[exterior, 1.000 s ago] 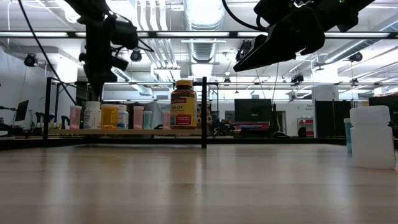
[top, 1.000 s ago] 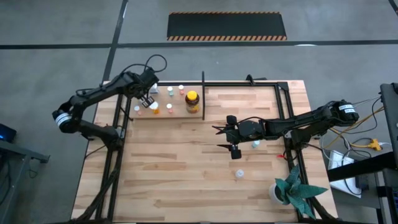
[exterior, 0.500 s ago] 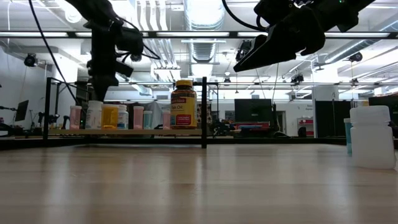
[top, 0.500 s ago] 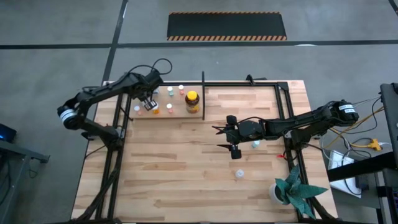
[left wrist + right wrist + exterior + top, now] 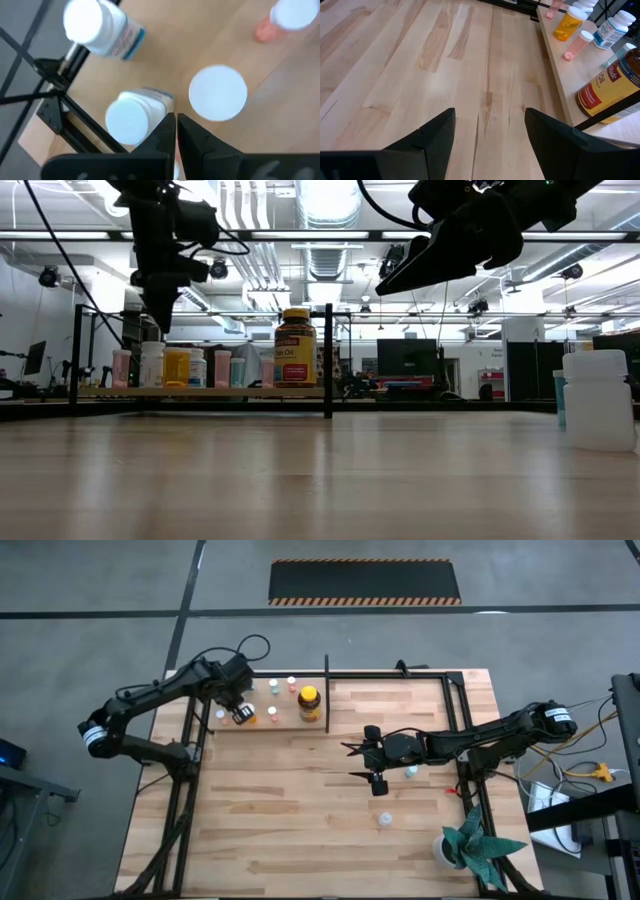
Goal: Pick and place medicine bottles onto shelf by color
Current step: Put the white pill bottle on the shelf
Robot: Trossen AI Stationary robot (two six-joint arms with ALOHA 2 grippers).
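Got a potted plant (image 5: 445, 850) at the near right corner of the worktop (image 5: 280, 830). Just inward from that, seeing a lone white bottle (image 5: 385, 820) standing upright on the bare wood, well apart from the shelf. Looms big at the right of the low view (image 5: 598, 402), with a sliver of a pale blue bottle (image 5: 558, 400) peeking out behind it.

Moving toward the middle of the worktop: finding the right claw (image 5: 352, 763) up in the air, well clear of the wood in the low view (image 5: 395, 280). Spread wide, with nothing between the fingers (image 5: 432, 137), just planks below. Pointing toward the shelf side. Spotting that same pale blue bottle (image 5: 411, 773) right beside the right arm's wrist, standing on the worktop.

Then over at the far left corner, looking at the shelf (image 5: 285, 723) with its light board and black tube frame. Holding a row of small medicine bottles already: white ones, pinkish ones, an orange one (image 5: 176, 367). Also the big amber jar (image 5: 310, 703) with the yellow lid, at the end of the board next to the black divider post (image 5: 328, 360).

Finding the left claw (image 5: 240, 712) hovering over the left part of that board, just above the bottle tops in the low view (image 5: 158, 315). Pinched closed, fingers (image 5: 162, 132) practically touching, gripping nothing. Looking straight down from the wrist onto white caps (image 5: 218, 93) directly below.
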